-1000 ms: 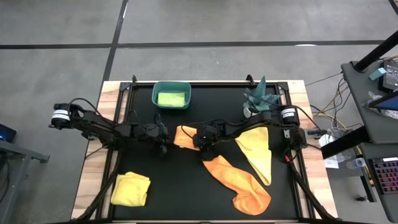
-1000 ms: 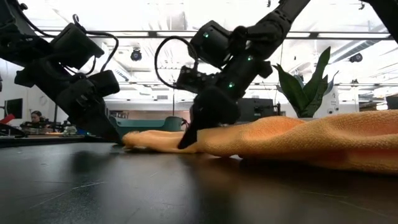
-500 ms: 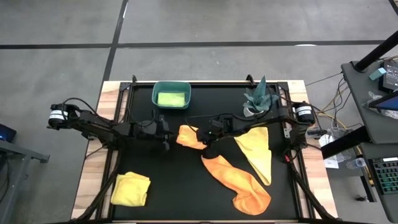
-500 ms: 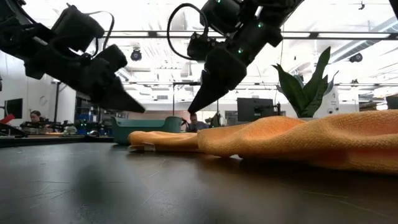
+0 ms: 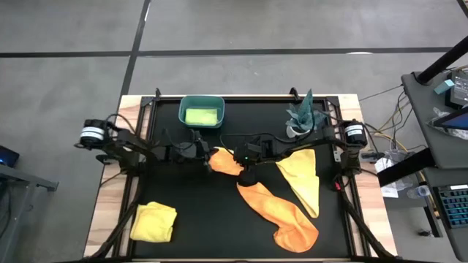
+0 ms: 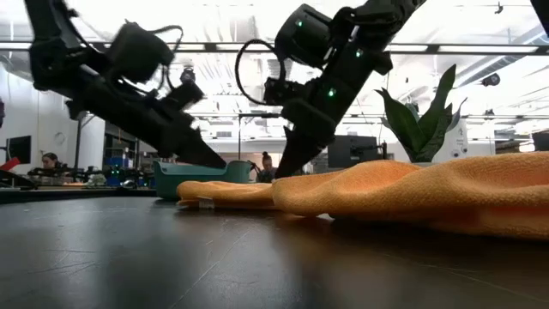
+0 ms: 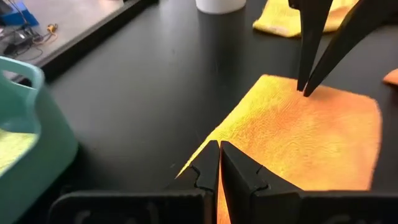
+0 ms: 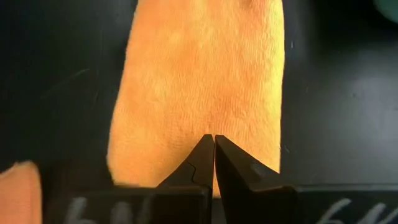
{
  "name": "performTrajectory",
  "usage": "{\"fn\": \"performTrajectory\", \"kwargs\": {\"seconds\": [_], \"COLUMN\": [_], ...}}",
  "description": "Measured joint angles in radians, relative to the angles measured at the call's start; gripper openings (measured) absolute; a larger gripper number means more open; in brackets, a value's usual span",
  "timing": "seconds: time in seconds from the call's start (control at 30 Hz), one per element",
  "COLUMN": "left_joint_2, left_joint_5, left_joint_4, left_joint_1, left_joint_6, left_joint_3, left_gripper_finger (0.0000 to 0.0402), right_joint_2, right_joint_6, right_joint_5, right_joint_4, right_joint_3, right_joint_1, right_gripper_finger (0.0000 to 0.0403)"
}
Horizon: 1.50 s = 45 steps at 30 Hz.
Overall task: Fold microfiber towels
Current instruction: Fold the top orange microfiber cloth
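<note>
Evidently the black table (image 5: 183, 219) serves as a folding bed: a folded orange towel (image 5: 224, 161) lies mid-table, flanked by 2 empty grippers with jaws closed, left gripper (image 5: 207, 158) beside it, right gripper (image 5: 245, 165) poised over it, likely pressing creases.

The table (image 5: 110, 190) had a wooden edge and a black top. On it lay a small folded orange towel (image 5: 224, 161), a long orange towel (image 5: 281, 213), a yellow towel (image 5: 303, 179), and a bunched yellow towel (image 5: 154, 221). A teal bin (image 5: 202, 112) held something lime green, maybe another towel. A small plant (image 5: 305, 115) stood near the back.
</note>
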Motion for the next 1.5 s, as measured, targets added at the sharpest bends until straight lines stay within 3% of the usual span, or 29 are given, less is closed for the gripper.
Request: {"fn": "performTrajectory", "kwargs": {"seconds": [0.2, 0.37, 0.6, 0.8, 0.97, 1.3, 1.5], "left_joint_2": [0.109, 0.112, 0.071, -0.053, -0.115, 0.000, 0.052], "left_joint_5": [-0.002, 0.003, 0.028, 0.090, 0.242, 0.335, 0.365], "left_joint_4": [-0.031, -0.122, -0.160, -0.263, -0.275, -0.246, -0.224], "left_joint_1": [0.002, -0.001, -0.002, -0.002, -0.012, -0.025, -0.025], "left_joint_6": [-0.035, -0.113, -0.128, -0.097, -0.052, -0.080, -0.105], "left_joint_3": [0.052, 0.051, 0.043, 0.042, 0.040, 0.039, 0.044], "left_gripper_finger": [0.0001, 0.0001, 0.0001, 0.0001, 0.0001, 0.0001, 0.0001], "right_joint_2": [0.042, 0.046, 0.031, -0.005, -0.013, -0.010, 0.030], "right_joint_6": [0.000, -0.019, -0.035, -0.035, -0.034, 0.019, 0.049], "right_joint_5": [0.014, 0.135, 0.145, 0.144, 0.123, -0.022, -0.050], "right_joint_4": [0.046, 0.055, 0.019, -0.016, -0.011, 0.037, 0.042], "right_joint_3": [-0.025, -0.060, -0.059, -0.034, -0.023, -0.026, -0.043], "right_joint_1": [0.000, -0.004, -0.007, 0.000, 0.014, 0.053, 0.065], "right_gripper_finger": [0.0009, 0.0009, 0.0009, 0.0009, 0.0009, 0.0009, 0.0009]}}
